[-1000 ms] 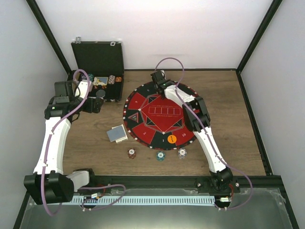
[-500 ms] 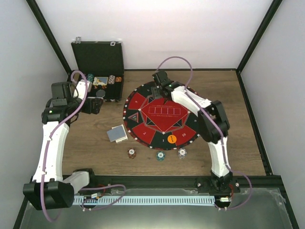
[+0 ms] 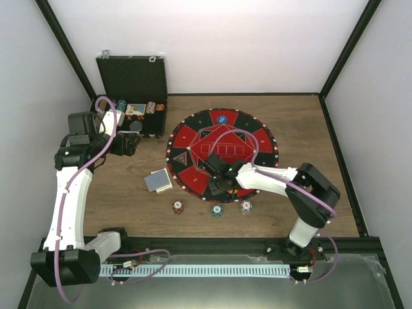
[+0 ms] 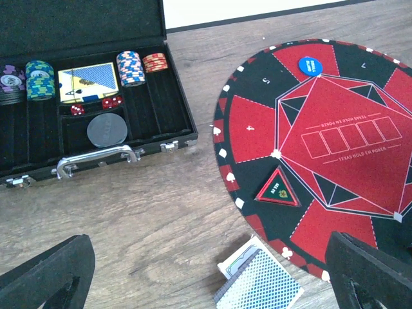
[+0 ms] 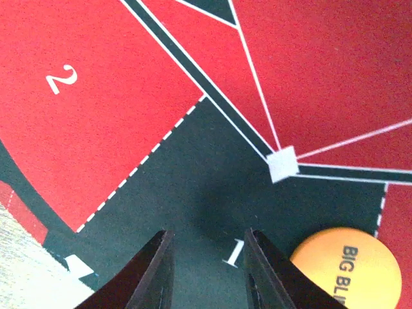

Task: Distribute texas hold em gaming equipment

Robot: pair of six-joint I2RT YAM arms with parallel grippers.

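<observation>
Orange disc (image 5: 347, 267) lies on the felt mat (image 3: 193, 138), in the near black segment marked 1. My right gripper (image 5: 207, 239) hangs low just beside it, fingers narrowed but with a gap between them and nothing in it. Blue disc (image 3: 221, 119) sits on the far red segment, so I judge both markers placed. Three striped chips (image 3: 217, 210) lie in a row on the wooden table (image 3: 309, 129) just off the mat's near edge. The card deck (image 3: 158, 181) rests off its left edge, and the five card boxes in the middle are bare. More chip stacks (image 4: 131, 67) sit in the black case (image 4: 38, 19). My left gripper (image 4: 209, 243) hovers wide open and empty between case and mat. I'd call it early to midway, with the cards and most chips left
</observation>
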